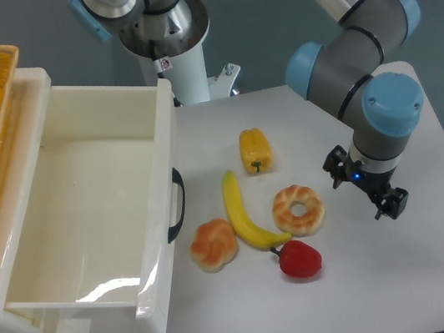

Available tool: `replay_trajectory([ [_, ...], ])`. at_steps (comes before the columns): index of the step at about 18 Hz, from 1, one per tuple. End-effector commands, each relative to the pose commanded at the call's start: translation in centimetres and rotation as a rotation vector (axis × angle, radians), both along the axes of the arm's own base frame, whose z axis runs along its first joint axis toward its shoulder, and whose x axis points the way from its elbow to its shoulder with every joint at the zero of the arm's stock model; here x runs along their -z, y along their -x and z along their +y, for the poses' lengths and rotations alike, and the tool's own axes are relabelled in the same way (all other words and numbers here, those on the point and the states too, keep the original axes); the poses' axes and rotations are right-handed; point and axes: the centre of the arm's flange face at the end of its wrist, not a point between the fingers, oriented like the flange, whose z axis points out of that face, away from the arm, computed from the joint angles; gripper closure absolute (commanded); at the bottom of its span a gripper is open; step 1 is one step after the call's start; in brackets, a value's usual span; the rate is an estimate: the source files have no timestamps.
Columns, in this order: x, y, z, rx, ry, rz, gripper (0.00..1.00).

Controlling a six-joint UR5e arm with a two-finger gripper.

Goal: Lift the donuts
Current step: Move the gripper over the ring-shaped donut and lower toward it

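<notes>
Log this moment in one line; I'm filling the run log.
phase: approach | end effector: right of donut, apart | donut: on table, untouched

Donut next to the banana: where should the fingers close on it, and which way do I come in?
The donut lies flat, hole up, so probably come straight down from above. Pinch the ring's right side, one finger in the centre hole, one outside: that side faces the gripper and open table. The banana crowds its left edge and the red pepper sits just below, leaving less finger room there.
</notes>
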Motion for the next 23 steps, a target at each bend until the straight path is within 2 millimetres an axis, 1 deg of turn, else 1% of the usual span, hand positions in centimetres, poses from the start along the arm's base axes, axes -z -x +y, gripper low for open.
replay_trajectory([
  [4,-0.2,0.0,0.2,-0.014,-0.009,0.007,0.00],
  [7,0.1,-0.3,0.6,-0.095,-0.029,-0.008,0.00],
  [11,2.1,-0.9,0.4,-0.113,-0.046,0.001,0.00],
  [13,2.9,-0.9,0.5,-0.116,-0.083,-0.016,0.00],
  [16,3.3,-1.1,0.7,-0.151,-0.086,-0.028,0.00],
  [18,4.1,-1.3,1.1,-0.206,-0.080,-0.043,0.00],
  [20,4.8,-1.7,1.7,-0.215,-0.074,-0.054,0.00],
  [22,5.3,-1.8,1.6,-0.243,-0.067,-0.066,0.00],
  [23,6.1,-2.2,1.5,-0.248,-0.060,-0.077,0.00],
])
